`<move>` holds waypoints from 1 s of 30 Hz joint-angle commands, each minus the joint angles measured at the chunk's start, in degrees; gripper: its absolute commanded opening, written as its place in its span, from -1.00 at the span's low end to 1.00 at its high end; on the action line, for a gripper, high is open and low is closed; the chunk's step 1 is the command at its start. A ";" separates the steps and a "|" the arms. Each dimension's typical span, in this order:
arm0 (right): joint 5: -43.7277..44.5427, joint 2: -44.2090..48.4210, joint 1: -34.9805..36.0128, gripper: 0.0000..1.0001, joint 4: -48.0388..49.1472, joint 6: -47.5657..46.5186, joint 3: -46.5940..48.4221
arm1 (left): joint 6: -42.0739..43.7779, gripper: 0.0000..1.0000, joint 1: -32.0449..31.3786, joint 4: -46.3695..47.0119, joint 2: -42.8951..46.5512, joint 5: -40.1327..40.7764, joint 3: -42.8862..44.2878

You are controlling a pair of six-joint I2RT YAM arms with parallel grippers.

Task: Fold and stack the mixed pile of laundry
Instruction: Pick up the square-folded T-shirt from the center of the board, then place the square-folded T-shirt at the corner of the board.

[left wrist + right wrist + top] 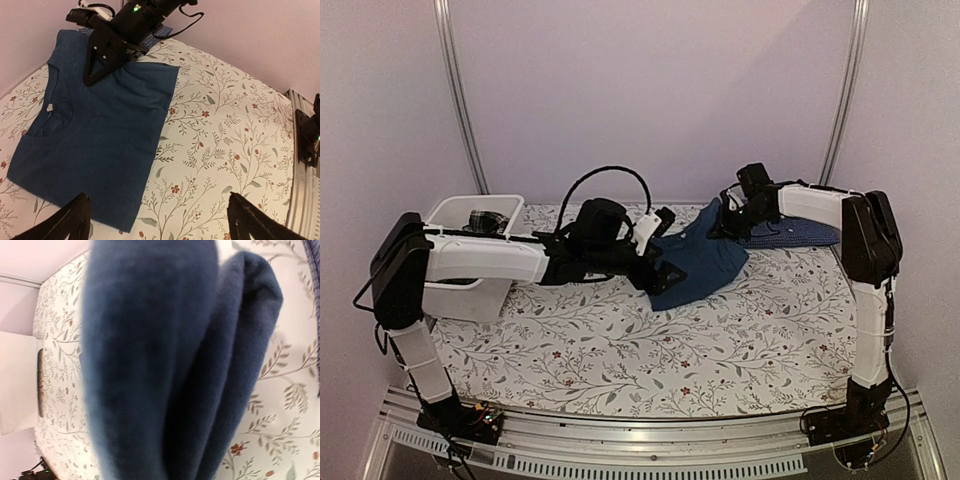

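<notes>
Blue tee [100,145] pinched by R gripper [95,75]; L gripper [157,220] spread wide above.

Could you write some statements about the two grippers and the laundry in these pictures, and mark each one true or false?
1. The left gripper is open. True.
2. The dark blue T-shirt lies in the white tub. False: it lies on the floral tablecloth.
3. The right gripper is shut on the dark blue T-shirt. True.
4. The white tub holds nothing. False: a black-and-white plaid piece is in it.
5. The blue checked shirt lies on the right arm's side. True.
</notes>
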State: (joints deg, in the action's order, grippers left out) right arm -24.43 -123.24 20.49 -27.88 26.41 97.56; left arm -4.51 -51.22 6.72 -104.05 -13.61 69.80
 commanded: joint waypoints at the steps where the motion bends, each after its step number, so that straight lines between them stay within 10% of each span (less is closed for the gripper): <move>1: 13.64 -5.29 -0.18 -1.00 -14.52 -15.09 12.72 | -3.51 0.90 1.47 -0.94 2.89 2.74 -4.19; 7: 23.47 -12.25 -1.00 -1.00 -22.37 -24.20 30.14 | -3.85 0.99 1.40 -2.99 4.17 4.51 -5.61; 19: 40.71 -8.25 -3.99 -1.00 -15.27 -32.99 32.63 | -1.78 0.99 1.52 -7.51 2.13 6.81 -2.48; 30: 38.63 -6.95 -3.99 -1.00 -12.55 -32.59 39.21 | 0.80 0.99 2.08 -10.10 2.14 7.37 -1.67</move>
State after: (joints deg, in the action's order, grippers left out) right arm 13.39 -134.56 16.21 -43.79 -6.26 133.53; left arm -5.13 -49.47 -2.07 -101.60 -6.76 66.76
